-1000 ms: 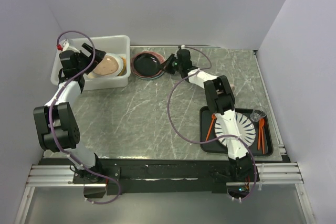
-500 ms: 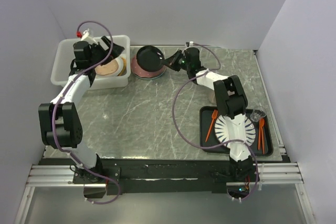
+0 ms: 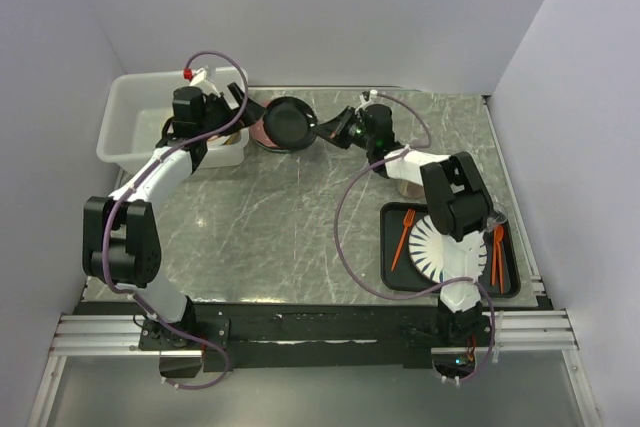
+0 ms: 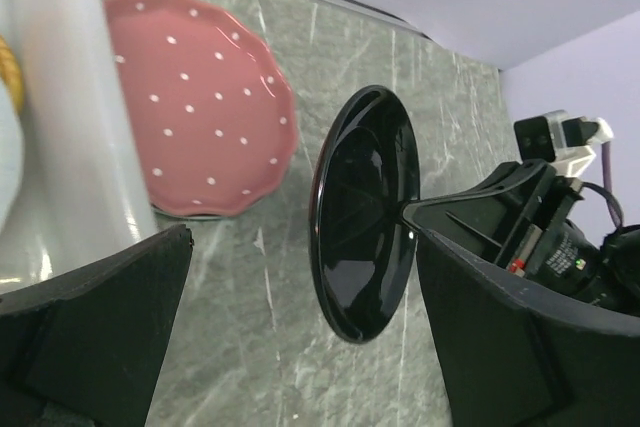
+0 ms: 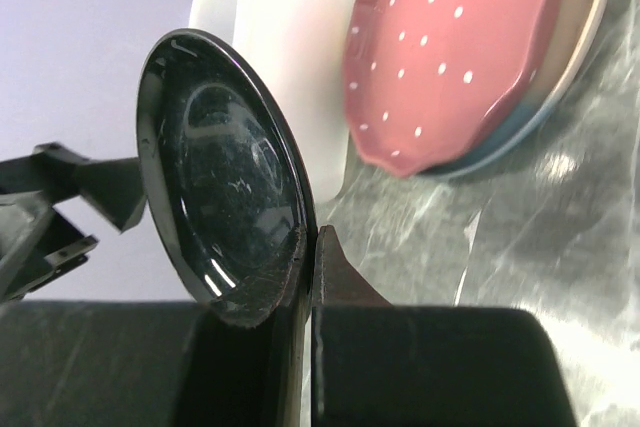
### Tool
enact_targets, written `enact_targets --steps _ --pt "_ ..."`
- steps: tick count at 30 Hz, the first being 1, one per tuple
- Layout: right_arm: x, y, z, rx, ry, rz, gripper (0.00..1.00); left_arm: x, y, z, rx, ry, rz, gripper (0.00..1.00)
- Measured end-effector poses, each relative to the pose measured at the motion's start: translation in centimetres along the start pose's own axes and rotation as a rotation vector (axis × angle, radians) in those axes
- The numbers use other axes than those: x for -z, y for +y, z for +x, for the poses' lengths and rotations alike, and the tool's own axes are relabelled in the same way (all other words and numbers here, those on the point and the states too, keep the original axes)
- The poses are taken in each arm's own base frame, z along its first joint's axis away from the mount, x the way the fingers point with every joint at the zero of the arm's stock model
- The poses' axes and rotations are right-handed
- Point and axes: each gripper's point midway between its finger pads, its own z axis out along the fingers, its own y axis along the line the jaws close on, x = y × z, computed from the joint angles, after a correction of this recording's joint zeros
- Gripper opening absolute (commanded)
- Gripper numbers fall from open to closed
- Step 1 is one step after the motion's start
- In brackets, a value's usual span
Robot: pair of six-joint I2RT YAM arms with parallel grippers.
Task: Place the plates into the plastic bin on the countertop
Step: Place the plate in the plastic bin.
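Observation:
My right gripper (image 3: pixel 323 131) is shut on the rim of a glossy dark plate (image 3: pixel 287 123) and holds it tilted on edge above the countertop (image 3: pixel 280 217). The dark plate also shows in the right wrist view (image 5: pixel 225 197), pinched between the fingers of the right gripper (image 5: pixel 312 259). A pink dotted plate (image 3: pixel 257 133) lies under it on another plate, next to the plastic bin (image 3: pixel 128 117). My left gripper (image 3: pixel 237 111) is open and empty at the bin's right end, facing the dark plate (image 4: pixel 365 212). Plates inside the bin are mostly hidden.
A black tray (image 3: pixel 395 277) at the right front holds a white striped plate (image 3: pixel 440 242), orange utensils (image 3: pixel 402 237) and a clear cup (image 3: pixel 490 217). White walls close in the back and both sides.
My right gripper has lifted the dark plate off the pink one and tipped it on edge. My left arm has swung right, from over the bin to its right end.

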Motion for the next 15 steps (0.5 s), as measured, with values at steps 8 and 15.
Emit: enact_targets --steps 8,15 --pt "1.8 4.2 0.9 0.051 -0.002 -0.070 0.00 -0.4 -1.6 2.2 -0.011 0.041 0.020 0.99" --pt "1.8 4.8 2.5 0.061 0.020 -0.087 0.00 -0.6 -2.1 2.9 -0.019 0.056 0.023 0.79"
